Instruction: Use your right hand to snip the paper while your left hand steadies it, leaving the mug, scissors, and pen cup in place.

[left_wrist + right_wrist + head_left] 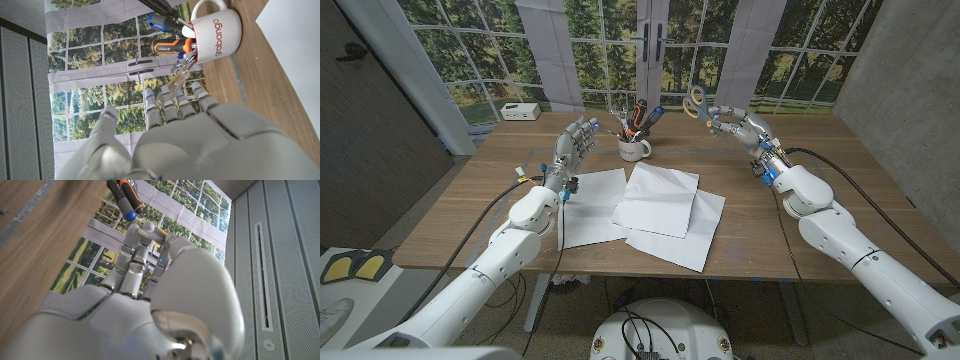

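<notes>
The right hand [735, 124] grips yellow-handled scissors [697, 100] raised above the counter's [800, 240] far side, well apart from the paper sheets [660, 200] lying mid-counter toward the robot, while the released left hand [575, 145] hovers nearer their left edge, beside the mug [635, 148].

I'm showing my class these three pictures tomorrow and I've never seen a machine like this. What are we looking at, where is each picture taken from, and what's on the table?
This is a two-armed robot standing at a wooden table. The wide picture comes from a camera on its head, looking down over both arms. The other two come from cameras on its wrists, looking along the palms of its hands, so they appear turned.

On the table lie several overlapping sheets of white paper, and behind them a white mug filled with pens and tools.

The left hand is raised above the paper's far left corner, fingers apart, holding nothing. The right hand is lifted above the table, holding scissors with yellow handles.
</notes>
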Tool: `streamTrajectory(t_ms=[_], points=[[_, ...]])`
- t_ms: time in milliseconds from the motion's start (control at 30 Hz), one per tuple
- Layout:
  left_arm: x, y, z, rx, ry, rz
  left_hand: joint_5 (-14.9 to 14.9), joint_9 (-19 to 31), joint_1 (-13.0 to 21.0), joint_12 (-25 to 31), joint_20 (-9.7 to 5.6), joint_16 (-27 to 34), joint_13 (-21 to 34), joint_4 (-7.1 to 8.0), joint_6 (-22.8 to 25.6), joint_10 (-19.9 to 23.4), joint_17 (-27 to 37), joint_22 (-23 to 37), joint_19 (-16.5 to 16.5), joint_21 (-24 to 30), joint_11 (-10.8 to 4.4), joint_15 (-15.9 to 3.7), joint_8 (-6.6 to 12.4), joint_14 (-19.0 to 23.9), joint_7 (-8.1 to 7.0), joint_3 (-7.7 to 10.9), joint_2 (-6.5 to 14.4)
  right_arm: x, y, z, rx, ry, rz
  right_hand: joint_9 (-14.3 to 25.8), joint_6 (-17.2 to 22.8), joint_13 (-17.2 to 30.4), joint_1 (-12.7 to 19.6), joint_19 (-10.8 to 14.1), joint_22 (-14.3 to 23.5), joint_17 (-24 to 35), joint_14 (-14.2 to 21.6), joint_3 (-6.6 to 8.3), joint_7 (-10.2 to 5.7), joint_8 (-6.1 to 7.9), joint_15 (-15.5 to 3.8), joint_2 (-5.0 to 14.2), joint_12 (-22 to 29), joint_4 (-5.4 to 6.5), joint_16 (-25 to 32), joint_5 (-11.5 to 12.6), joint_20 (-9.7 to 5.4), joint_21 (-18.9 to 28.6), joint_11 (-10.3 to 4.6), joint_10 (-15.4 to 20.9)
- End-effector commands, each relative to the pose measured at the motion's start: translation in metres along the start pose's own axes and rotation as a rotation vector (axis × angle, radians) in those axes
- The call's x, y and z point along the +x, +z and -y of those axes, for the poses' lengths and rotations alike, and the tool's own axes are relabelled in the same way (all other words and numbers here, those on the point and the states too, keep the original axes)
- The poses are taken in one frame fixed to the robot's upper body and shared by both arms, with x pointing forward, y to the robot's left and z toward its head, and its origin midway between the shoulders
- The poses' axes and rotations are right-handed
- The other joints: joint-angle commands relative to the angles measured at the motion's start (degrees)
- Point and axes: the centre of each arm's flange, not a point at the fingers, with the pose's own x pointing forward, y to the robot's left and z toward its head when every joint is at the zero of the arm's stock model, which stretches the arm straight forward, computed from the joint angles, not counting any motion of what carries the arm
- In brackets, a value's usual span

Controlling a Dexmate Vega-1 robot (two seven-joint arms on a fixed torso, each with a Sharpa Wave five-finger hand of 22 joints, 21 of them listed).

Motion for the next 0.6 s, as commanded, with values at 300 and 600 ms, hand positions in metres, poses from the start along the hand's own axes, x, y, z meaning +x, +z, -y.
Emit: streamTrajectory(t_ms=[300,600], points=[[0.0,-0.004,0.006,-0.002,0.01,-0.008,0.2,0.1,0.1,0.2,-0.06,0.2,0.3,0.08,0.5,0.5,0.3,0.1,0.5,-0.1,0.01,-0.12,0.36,0.5,0.03,-0.17,0.4,-0.004,0.017,-0.001,-0.151,0.032,0.036,0.1,0.2,0.2,0.1,-0.5,0.1,0.5,4.1,0.95,-0.13,-0.15,-10.85,0.03,0.1,-0.06,-0.4,0.3,-7.19,1.1,-0.32,0.2],[-0.001,-0.004,0.009,-0.005,0.008,-0.007,0.2,0.1,0.1,0.2,-0.14,0.1,0.3,0.08,0.5,0.7,0.3,0.1,0.5,-0.1,-0.07,-0.14,0.34,0.5,-0.02,-0.18,0.4,-0.008,0.021,-0.004,-0.209,0.028,0.044,0.1,0.2,0.2,0.0,-0.8,0.1,0.7,4.2,1.21,-0.23,-0.12,-10.85,-0.02,0.1,-0.02,-0.7,0.2,-7.13,1.5,-0.34,0.0]])
